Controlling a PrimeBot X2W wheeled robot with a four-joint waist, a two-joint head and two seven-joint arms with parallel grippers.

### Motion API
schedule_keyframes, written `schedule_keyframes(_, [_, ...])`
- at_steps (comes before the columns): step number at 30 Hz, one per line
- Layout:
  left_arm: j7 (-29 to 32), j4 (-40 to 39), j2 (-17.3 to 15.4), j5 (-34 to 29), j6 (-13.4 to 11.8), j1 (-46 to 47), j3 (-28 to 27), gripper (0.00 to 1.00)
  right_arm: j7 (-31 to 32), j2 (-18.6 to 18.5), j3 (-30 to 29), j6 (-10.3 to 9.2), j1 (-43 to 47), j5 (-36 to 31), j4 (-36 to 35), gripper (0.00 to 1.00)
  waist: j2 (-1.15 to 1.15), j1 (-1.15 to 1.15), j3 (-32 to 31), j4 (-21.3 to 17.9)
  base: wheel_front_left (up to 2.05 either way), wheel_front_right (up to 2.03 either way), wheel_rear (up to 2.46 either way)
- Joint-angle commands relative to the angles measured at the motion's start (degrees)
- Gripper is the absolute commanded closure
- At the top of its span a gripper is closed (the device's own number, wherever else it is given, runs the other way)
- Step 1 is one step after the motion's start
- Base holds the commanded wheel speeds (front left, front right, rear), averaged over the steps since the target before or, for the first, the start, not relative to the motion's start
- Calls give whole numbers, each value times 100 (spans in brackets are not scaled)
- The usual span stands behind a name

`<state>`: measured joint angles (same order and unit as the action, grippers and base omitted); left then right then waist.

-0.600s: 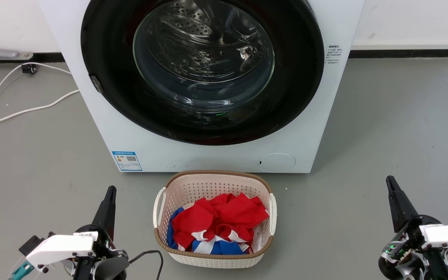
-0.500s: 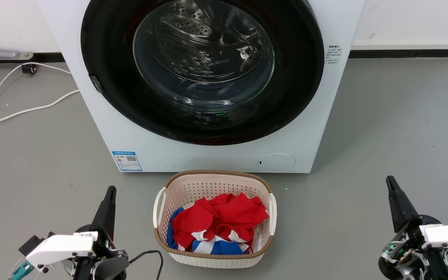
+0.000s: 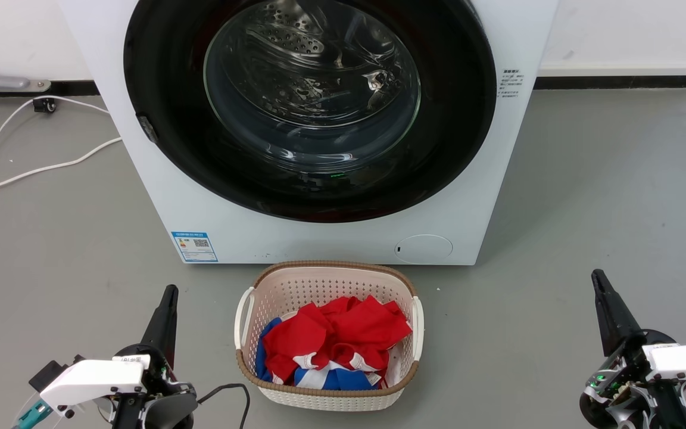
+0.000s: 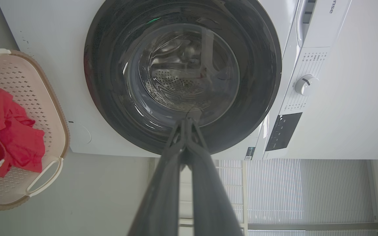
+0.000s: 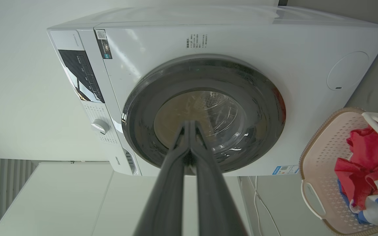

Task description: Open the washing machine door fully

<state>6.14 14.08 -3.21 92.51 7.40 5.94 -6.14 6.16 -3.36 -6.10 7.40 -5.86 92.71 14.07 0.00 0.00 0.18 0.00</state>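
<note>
The white washing machine (image 3: 319, 238) stands ahead on the grey floor. Its round door (image 3: 158, 77), wide black rim with a bulging glass window, lies flat against the front, closed. The same door shows in the left wrist view (image 4: 258, 82) and the right wrist view (image 5: 136, 121). My left gripper (image 3: 169, 293) hangs low at the lower left, fingers pressed together, shut and empty, well short of the machine. At the lower right my right gripper (image 3: 598, 277) is also shut and empty. Both point toward the machine.
A cream laundry basket (image 3: 271, 283) with red, blue and white clothes sits on the floor just before the machine, between my arms. White cables (image 3: 33, 170) run over the floor at the left. A round filter cap (image 3: 423, 248) and blue label (image 3: 195, 246) mark the machine's base.
</note>
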Motion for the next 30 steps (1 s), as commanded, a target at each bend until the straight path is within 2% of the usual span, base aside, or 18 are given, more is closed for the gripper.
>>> schedule_keyframes(1, [26,5,6,-14,17,49,-20,100,21,22,-10,17,-67,-35,9,100,0,0,0,0,0,0,0])
schedule_keyframes(4, [27,5,7,-15,17,48,-22,100,23,23,-10,17,-68,-36,9,100,0,0,0,0,0,0,0])
schedule_keyframes(5, [-2,17,2,0,-1,-7,5,0,-2,1,-1,-1,9,-1,11,0,0,0,0,0,0,0,0])
schedule_keyframes(18, [-340,-100,12,-293,0,-13,378,0,-340,-4,240,1,128,-416,-141,0,0,0,5,-6,0,0,0])
schedule_keyframes(30, [-639,-485,16,-1358,2,-21,500,0,-639,-22,419,2,124,-1841,-394,0,0,0,27,-24,0,0,0])
